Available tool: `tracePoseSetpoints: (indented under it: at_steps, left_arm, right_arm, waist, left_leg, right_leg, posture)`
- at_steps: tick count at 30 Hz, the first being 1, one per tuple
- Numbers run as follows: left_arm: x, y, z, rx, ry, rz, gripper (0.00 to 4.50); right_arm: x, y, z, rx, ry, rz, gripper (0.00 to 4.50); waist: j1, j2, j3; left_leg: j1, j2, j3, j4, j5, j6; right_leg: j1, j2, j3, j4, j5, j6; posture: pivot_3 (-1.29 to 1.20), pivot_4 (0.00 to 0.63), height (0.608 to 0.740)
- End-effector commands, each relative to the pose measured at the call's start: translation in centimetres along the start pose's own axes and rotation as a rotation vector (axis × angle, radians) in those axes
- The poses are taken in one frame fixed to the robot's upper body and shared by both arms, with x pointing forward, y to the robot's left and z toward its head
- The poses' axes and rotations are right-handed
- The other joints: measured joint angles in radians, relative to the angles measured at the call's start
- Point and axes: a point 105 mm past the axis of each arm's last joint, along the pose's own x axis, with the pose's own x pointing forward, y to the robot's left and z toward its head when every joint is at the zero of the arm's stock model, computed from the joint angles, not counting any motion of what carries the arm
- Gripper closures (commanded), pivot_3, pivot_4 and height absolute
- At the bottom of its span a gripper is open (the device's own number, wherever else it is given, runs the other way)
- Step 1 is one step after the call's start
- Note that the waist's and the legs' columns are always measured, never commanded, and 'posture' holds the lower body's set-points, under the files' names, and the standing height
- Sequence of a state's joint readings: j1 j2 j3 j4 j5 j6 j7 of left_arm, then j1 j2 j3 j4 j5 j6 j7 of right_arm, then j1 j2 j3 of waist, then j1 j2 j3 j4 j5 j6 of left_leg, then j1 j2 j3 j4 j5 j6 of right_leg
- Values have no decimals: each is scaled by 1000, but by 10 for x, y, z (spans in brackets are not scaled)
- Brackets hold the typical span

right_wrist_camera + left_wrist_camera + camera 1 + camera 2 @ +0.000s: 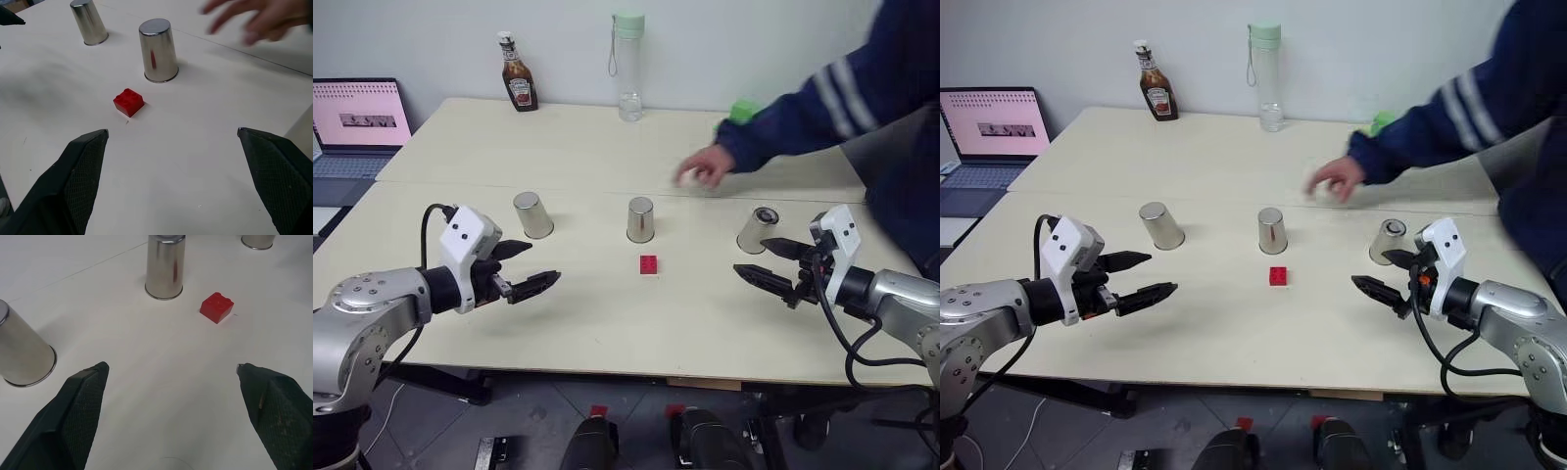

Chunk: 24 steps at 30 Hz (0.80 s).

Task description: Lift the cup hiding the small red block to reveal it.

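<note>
Small red block point(649, 264), studded plastic, sits before smooth tapered metal cup point(640, 219).

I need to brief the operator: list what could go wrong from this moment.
1. The person's hand reaches over the table near the cups; either arm moving forward might strike it.
2. The small red block lies uncovered before the middle cup, so no cup hides it yet.
3. The three steel cups look identical, so after shuffling the wrong one may get lifted.

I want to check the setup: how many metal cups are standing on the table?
3. The left cup, the middle cup just behind the small red block, and the right cup near the right gripper.
</note>
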<state>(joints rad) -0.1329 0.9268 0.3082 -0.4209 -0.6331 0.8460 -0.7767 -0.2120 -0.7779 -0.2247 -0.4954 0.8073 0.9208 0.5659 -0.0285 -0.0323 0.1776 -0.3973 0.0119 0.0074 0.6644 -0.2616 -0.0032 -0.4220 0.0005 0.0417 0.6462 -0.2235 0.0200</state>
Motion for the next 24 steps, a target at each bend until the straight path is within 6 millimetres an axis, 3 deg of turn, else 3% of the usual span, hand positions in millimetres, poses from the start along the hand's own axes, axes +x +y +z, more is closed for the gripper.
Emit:
tracePoseSetpoints:
  at_steps: [1, 24]
  left_arm:
    - [-4, 2, 7, 34, -8, 10, 68]
    - [-3, 1, 7, 42, -11, 11, 68]
  right_arm:
    - [-4, -1, 9, -28, -42, -15, 0]
    - [-2, -4, 12, -45, -43, -16, 0]
  waist:
    - [0, 0, 0]
    - [0, 0, 0]
  left_leg:
    - [0, 0, 0, 0, 0, 0]
    - [0, 0, 0, 0, 0, 0]
  right_leg:
    - [0, 0, 0, 0, 0, 0]
    - [0, 0, 0, 0, 0, 0]
  posture:
    - [0, 150, 740]
    - [0, 150, 740]
